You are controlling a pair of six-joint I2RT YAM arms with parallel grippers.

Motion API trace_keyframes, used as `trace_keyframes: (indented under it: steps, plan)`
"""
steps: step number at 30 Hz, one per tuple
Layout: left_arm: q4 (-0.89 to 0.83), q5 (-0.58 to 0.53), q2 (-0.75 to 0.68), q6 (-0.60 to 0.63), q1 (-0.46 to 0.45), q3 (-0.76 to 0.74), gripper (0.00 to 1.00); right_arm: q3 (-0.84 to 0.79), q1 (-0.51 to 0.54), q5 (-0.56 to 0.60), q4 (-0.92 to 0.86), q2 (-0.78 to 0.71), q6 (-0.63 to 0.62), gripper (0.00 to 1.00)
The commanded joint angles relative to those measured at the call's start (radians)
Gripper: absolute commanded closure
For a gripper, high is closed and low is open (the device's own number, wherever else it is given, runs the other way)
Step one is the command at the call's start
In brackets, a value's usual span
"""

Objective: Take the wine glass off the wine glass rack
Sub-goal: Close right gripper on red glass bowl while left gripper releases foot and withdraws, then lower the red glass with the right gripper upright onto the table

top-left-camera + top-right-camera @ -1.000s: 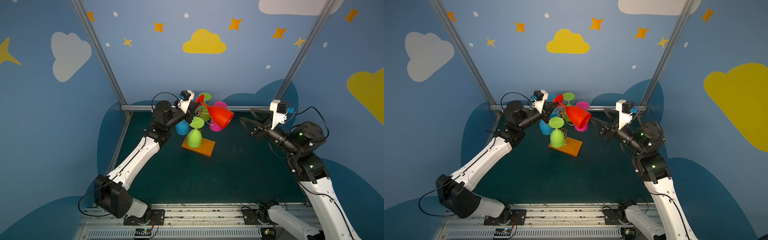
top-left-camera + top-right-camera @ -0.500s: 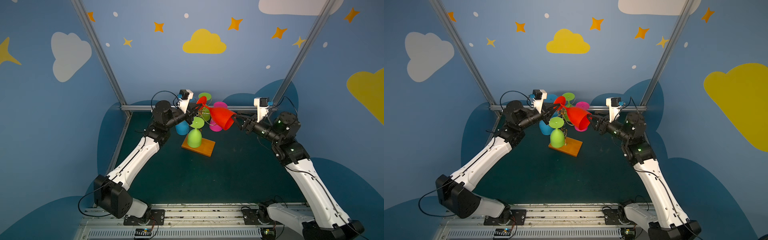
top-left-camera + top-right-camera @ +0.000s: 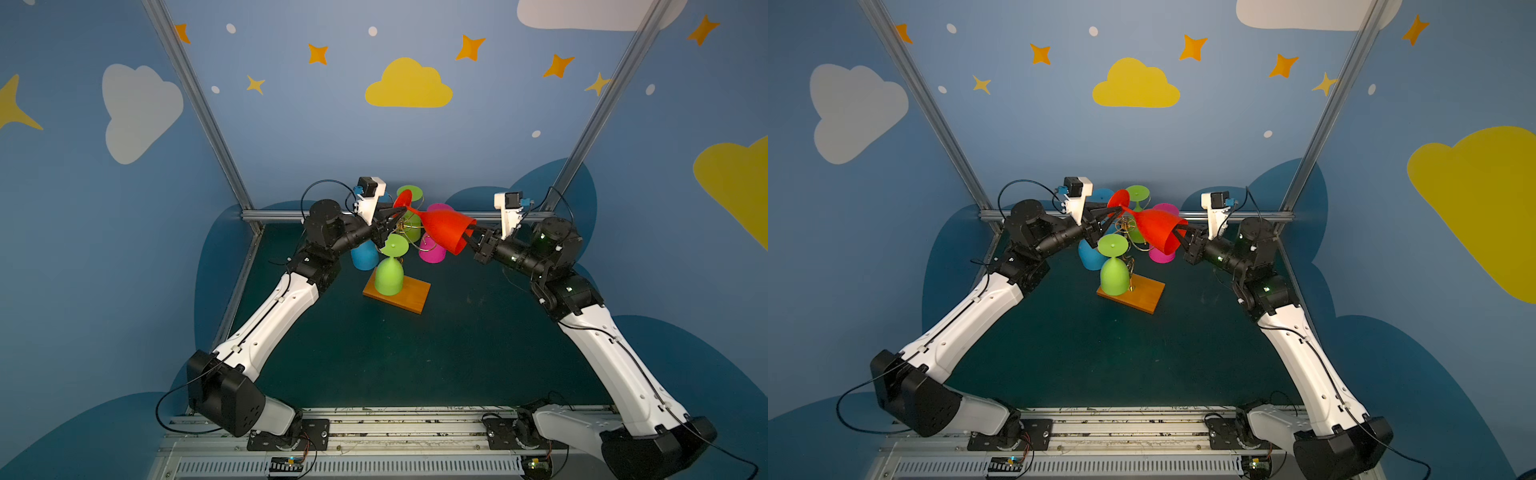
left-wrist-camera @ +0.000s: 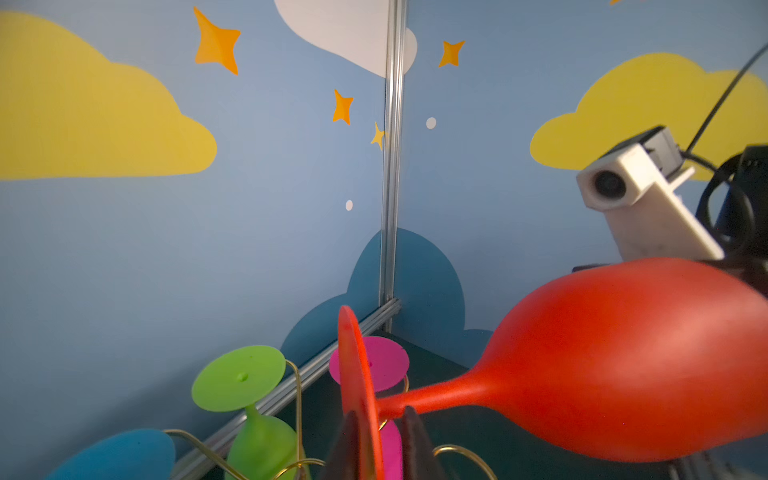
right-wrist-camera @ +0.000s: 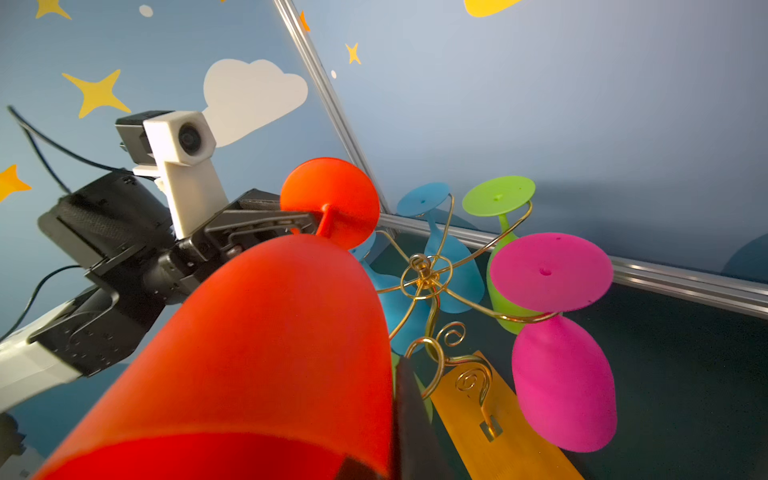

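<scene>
The red wine glass (image 3: 446, 230) (image 3: 1156, 232) lies level in the air above the wine glass rack (image 3: 409, 293), a gold wire stand (image 5: 424, 270) on an orange-brown wooden base (image 3: 1142, 293). My right gripper (image 3: 471, 241) (image 5: 386, 399) is shut on the bowl's rim, one finger outside the wall and one inside. My left gripper (image 3: 395, 218) (image 4: 380, 424) is at the other end. Its fingers stand slightly apart on either side of the red foot disc (image 4: 353, 374), with a gap showing by the stem.
Upside down on the rack's arms hang a green glass (image 3: 388, 276) at the front, a blue glass (image 3: 365, 255) on the left, a pink glass (image 3: 432, 253) on the right and another green glass (image 3: 409, 195) at the back. An aluminium frame rail (image 3: 274, 215) runs behind.
My right arm has swung in from the right and its open jaws have shut on the red glass's rim. The left jaws, shut on the foot before, have parted.
</scene>
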Motion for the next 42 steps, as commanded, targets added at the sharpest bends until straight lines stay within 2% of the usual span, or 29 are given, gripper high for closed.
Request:
trace_keyframes:
  steps: [1, 6, 9, 17, 19, 26, 32, 35, 42]
  plan:
    - [0.009, -0.015, -0.018, -0.004, 0.005, 0.017, 0.40, 0.057, -0.007, 0.038, -0.011, -0.013, -0.010, 1.00]
    - [0.015, -0.067, -0.053, 0.007, 0.017, -0.010, 0.22, 0.104, -0.062, 0.137, -0.124, -0.063, -0.084, 1.00]
    - [0.033, -0.085, -0.084, -0.007, 0.045, -0.036, 0.10, 0.143, -0.115, 0.238, -0.251, -0.105, -0.150, 1.00]
    - [0.104, -0.037, -0.164, -0.194, 0.215, -0.132, 0.01, 0.251, -0.212, 0.587, -0.647, -0.157, -0.295, 1.00]
    - [0.157, -0.010, -0.181, -0.213, 0.245, -0.171, 0.01, 0.277, -0.218, 0.620, -0.722, -0.135, -0.317, 1.00]
    - [0.191, 0.097, -0.194, -0.315, 0.329, -0.207, 0.01, 0.394, -0.220, 0.663, -0.943, 0.063, -0.368, 1.00]
    - [0.216, 0.159, -0.212, -0.425, 0.401, -0.251, 0.01, 0.468, -0.216, 0.710, -0.978, 0.256, -0.397, 1.00]
    - [0.206, 0.159, -0.226, -0.450, 0.425, -0.262, 0.01, 0.525, -0.215, 0.748, -0.982, 0.357, -0.411, 1.00]
    - [0.161, 0.106, -0.281, -0.406, 0.430, -0.287, 0.01, 0.737, -0.202, 0.739, -1.093, 0.633, -0.437, 1.00]
